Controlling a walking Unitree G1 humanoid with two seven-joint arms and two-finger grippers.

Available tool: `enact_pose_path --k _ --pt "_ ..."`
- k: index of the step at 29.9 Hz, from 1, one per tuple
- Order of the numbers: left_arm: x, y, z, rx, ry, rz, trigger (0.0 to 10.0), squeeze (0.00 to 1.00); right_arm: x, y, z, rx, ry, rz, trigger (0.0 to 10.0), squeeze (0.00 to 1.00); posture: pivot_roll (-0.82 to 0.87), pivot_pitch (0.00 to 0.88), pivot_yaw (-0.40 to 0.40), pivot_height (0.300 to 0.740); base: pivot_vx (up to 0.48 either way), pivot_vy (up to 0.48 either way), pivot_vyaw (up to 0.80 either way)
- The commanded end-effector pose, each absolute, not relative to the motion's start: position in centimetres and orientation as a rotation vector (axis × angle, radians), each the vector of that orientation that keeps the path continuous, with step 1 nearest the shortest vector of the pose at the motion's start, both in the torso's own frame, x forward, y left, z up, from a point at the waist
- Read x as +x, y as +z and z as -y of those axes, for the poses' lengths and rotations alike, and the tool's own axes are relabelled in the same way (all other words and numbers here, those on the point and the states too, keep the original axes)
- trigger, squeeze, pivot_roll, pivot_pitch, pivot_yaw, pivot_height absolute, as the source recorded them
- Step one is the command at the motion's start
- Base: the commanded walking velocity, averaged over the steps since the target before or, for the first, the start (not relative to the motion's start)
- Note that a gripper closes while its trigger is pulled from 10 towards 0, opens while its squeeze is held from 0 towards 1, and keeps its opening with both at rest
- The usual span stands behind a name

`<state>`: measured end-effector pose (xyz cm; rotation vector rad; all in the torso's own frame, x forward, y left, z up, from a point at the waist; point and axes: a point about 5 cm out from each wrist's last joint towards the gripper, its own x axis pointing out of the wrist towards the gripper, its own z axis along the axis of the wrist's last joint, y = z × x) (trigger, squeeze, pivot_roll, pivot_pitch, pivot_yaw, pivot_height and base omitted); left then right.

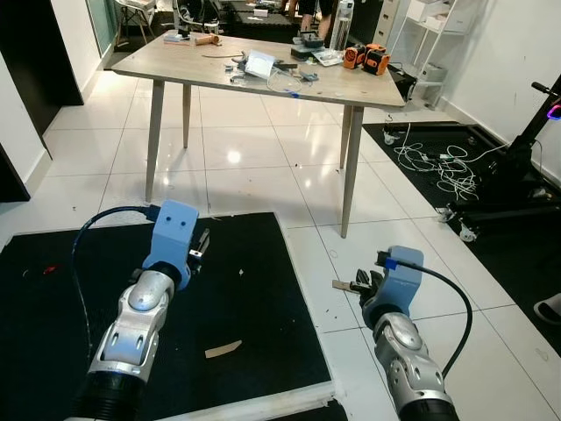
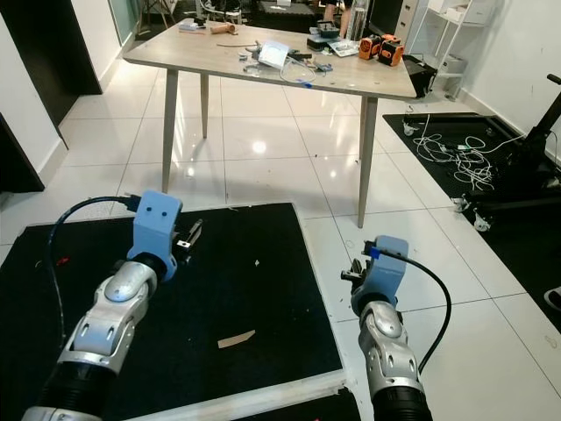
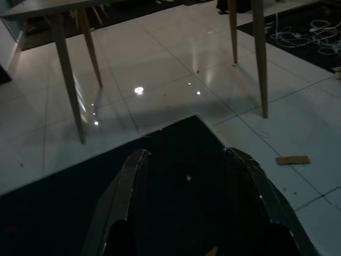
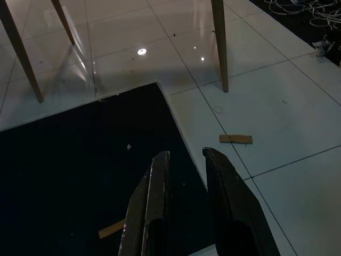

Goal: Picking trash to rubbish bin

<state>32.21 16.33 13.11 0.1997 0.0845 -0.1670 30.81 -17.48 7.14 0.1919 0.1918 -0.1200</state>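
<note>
White tiles: scrap beside right hand.

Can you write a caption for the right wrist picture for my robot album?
The right tool hovers above the black mat's edge, with a brown scrap on the white tiles.

Left gripper: raised forward, fingers spread wide.
Right gripper: raised forward, fingers near-parallel (narrow gap between them).
</note>
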Motion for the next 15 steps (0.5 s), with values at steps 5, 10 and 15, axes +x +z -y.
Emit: enact_pose_path --k 5,10,15 --pt "32.03 13.21 -15.97 0.179 -0.185 -0.083 10.0 0.0 30.75 7.15 17.63 0.183 -0.118 -0.189 10.0 0.0 -0.03 0.078 -0.044 0.74 0.346 0.0 0.0" --pt "32.05 13.28 -15.99 0.174 -0.189 -0.082 10.0 0.0 30.79 7.25 17.64 0.179 -0.116 -0.184 10.0 0.0 -0.03 0.078 -0.043 0.74 0.368 0.0 0.0" --pt "32.02 13.34 -15.89 0.174 -0.197 -0.081 10.0 0.0 30.81 7.3 17.58 0.177 -0.114 -0.181 10.0 0.0 -0.03 0.077 -0.043 0.74 0.371 0.0 0.0"
